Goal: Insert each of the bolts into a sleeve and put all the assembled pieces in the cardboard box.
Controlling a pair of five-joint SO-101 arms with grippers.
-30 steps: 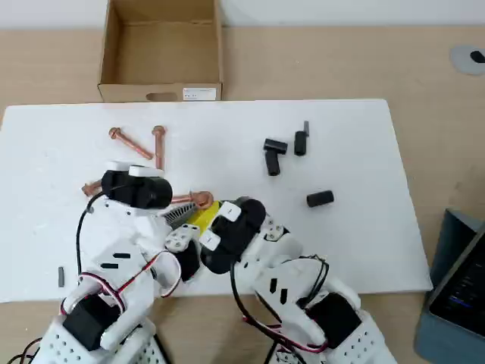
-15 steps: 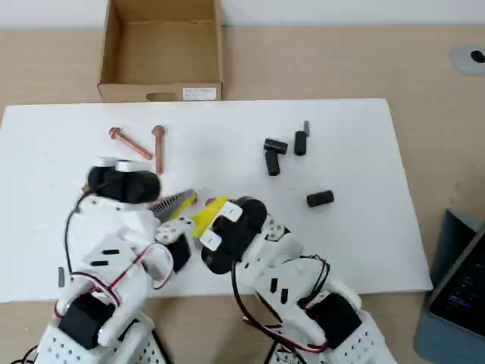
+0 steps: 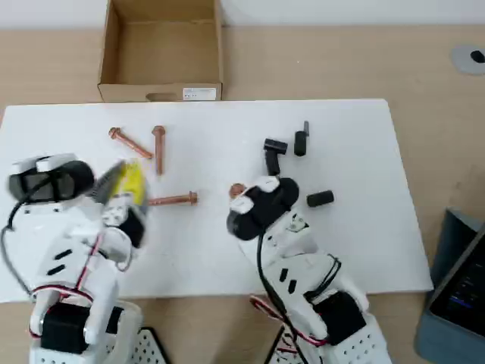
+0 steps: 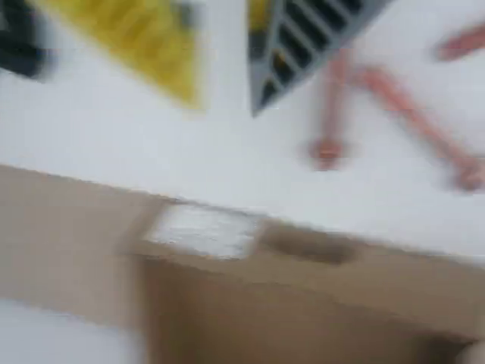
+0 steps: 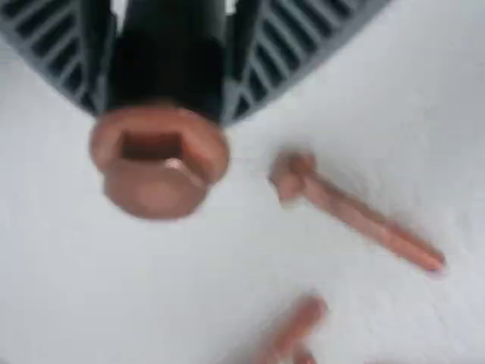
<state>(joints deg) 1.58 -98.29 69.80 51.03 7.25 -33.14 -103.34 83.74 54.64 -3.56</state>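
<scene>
My right gripper (image 3: pixel 241 194) (image 5: pixel 162 114) is shut on a black sleeve (image 5: pixel 163 53) with a copper bolt's head (image 3: pixel 237 189) (image 5: pixel 158 161) sticking out of it, held over the middle of the white mat. My left gripper (image 3: pixel 123 183) (image 4: pixel 225 102) hangs open and holds nothing at the mat's left side. Four loose copper bolts lie nearby: two (image 3: pixel 130 142) (image 3: pixel 158 148) close together near the far left, one by my left gripper, one (image 3: pixel 173 200) between the arms. Several black sleeves (image 3: pixel 275 145) (image 3: pixel 320 199) lie to the right. The cardboard box (image 3: pixel 106 53) (image 4: pixel 303 303) stands open beyond the mat.
The white mat (image 3: pixel 364 250) covers the wooden table. A grey device (image 3: pixel 455 303) sits off the mat at the right edge. A small dark pin (image 3: pixel 306 126) lies by the far sleeves.
The left arm swung left, away from the right gripper, and its gripper now holds nothing. The right gripper shifted right and farther from the front edge with the sleeve and bolt in it.
</scene>
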